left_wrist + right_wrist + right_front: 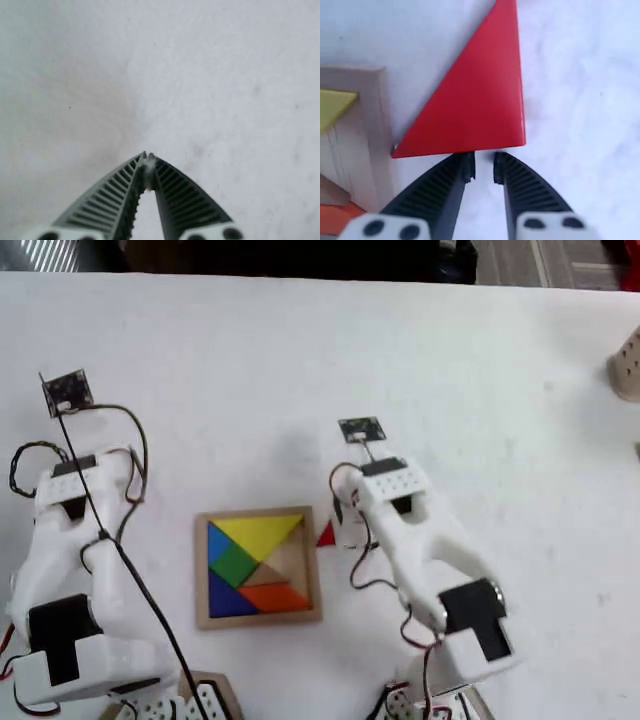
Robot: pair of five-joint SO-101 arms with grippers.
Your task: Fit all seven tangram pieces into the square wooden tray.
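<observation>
The square wooden tray (203,570) lies between the two arms. It holds a yellow piece (256,534), a green piece (234,561), a blue piece (225,596) and an orange piece (274,594), with bare wood (290,558) on its right side. A red triangle (475,105) lies flat on the table, touching the tray's rim (370,100) near a corner; it is also seen at the tray's right as red triangle (326,535). My right gripper (484,166) is open by a narrow gap, tips at the triangle's edge, nothing between them. My left gripper (147,164) is shut over bare table, far left of the tray.
The left arm (70,505) and the right arm (400,505) flank the tray, with loose cables (135,570) running near its left side. A perforated wooden object (627,365) stands at the far right edge. White table stretches behind the tray.
</observation>
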